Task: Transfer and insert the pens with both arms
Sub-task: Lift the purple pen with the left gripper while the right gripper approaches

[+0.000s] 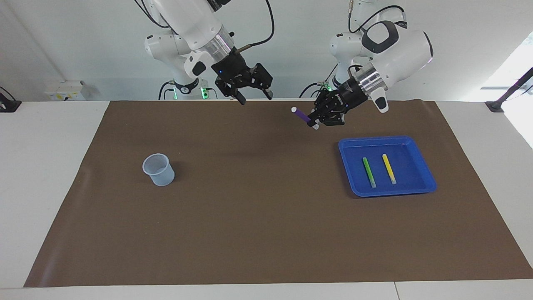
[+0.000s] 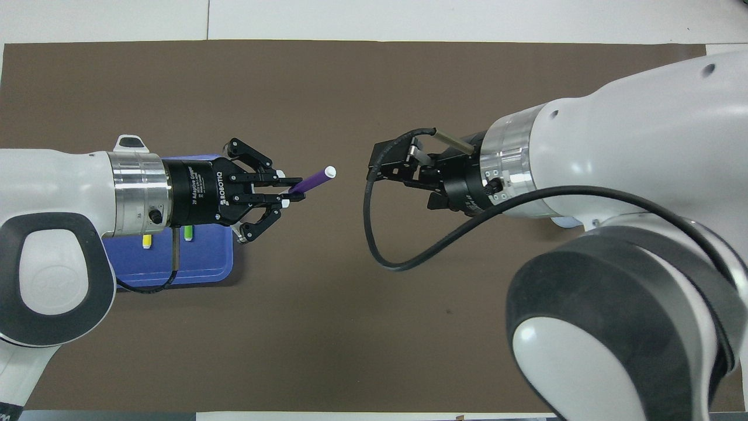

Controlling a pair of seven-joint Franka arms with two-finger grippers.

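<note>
My left end effector (image 1: pixel 317 123) clamps the purple pen (image 1: pixel 302 116), its free end toward my wide-apart right end effector (image 1: pixel 255 96), for handover.

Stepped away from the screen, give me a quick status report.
Left gripper shut on purple pen, airborne. Right gripper open, facing it. Gap between them clear.

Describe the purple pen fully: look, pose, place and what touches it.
The purple pen is a thin, short marker, plastic-looking, with a purple barrel and a small white tip. The left hand is shut on its lower end, so it hangs in the air over the brown mat, tilted, its free end pointing toward the open right hand.
</note>
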